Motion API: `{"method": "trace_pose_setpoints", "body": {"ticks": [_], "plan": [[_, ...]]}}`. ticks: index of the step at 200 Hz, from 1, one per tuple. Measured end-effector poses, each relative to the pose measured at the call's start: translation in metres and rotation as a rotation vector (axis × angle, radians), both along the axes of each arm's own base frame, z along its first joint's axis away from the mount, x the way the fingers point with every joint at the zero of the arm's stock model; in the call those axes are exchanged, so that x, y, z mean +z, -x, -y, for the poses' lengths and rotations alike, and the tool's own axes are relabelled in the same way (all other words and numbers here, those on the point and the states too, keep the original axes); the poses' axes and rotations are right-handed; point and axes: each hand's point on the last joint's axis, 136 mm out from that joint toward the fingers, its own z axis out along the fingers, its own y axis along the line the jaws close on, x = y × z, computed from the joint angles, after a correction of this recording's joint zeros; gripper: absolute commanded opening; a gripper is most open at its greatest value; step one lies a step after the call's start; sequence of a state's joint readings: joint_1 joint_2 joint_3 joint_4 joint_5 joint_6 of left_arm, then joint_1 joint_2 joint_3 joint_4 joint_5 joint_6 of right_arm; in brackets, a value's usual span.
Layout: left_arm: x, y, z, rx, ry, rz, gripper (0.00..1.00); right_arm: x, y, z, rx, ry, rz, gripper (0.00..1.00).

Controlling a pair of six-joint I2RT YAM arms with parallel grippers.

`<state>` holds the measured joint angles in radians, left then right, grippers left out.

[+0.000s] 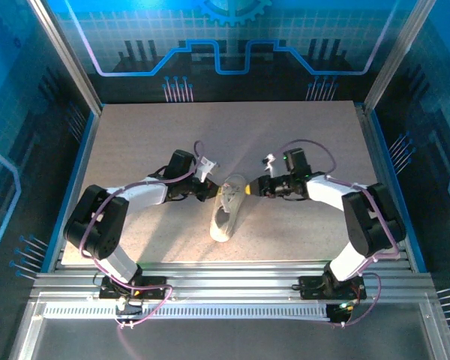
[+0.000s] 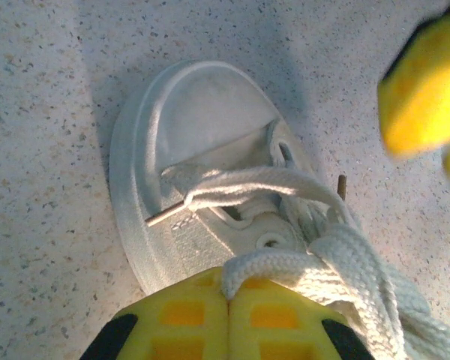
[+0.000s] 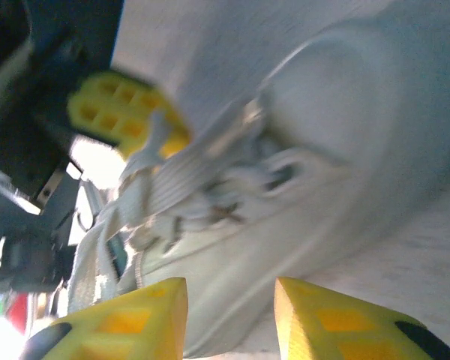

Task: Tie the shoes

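Small white low-top sneaker lying near the middle of the speckled grey desk, between the two arms, long axis running roughly from the near edge toward the far one with a slight slant. Seen from the left wrist: rounded rubber toe cap and pale ribbed sole rim of the sneaker, smooth white upper, thin woven white laces crossing over the eyelets, one dark-tipped lace end poking out at the side. Left pincer pressed closed at the lace area, yellow pads meeting with a strand of lace caught between them and running off toward the lower right. Right pincer parted to a moderate gap, low beside the sneaker's side, nothing visibly pinched between its yellow fingers. From that blurred right wrist view, laces bunched and drawn toward the left pincer. From above, left pincer and right pincer flanking the far end of the shoe, both close to it
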<state>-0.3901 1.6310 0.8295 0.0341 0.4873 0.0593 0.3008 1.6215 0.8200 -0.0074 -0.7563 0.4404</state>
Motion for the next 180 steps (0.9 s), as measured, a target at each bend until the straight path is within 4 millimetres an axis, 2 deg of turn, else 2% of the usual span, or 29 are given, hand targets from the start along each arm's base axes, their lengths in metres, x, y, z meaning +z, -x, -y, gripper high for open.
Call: {"method": "trace_pose_setpoints", "body": {"ticks": [14, 32, 57, 86, 118, 151, 180], "plan": [[-0.001, 0.003, 0.000, -0.006, 0.006, -0.007, 0.03, 0.001, -0.007, 0.015, -0.048, 0.028, 0.008, 0.36], [-0.001, 0.006, 0.001, -0.018, 0.015, -0.015, 0.03, -0.001, -0.005, 0.015, -0.047, 0.045, 0.000, 0.36], [0.000, 0.009, 0.003, -0.031, 0.028, -0.020, 0.03, -0.002, -0.002, 0.010, -0.029, 0.049, -0.006, 0.38], [0.001, 0.011, 0.005, -0.042, 0.041, -0.025, 0.03, -0.001, -0.010, 0.005, -0.028, 0.043, -0.009, 0.38], [0.002, 0.012, 0.006, -0.048, 0.047, -0.028, 0.03, 0.002, -0.017, -0.010, -0.010, 0.031, -0.009, 0.39], [0.002, 0.012, 0.006, -0.052, 0.051, -0.029, 0.02, -0.005, -0.014, -0.027, 0.023, 0.026, -0.034, 0.39], [0.002, 0.013, 0.006, -0.053, 0.051, -0.029, 0.02, -0.013, -0.013, -0.033, 0.028, 0.028, -0.066, 0.39]]}}
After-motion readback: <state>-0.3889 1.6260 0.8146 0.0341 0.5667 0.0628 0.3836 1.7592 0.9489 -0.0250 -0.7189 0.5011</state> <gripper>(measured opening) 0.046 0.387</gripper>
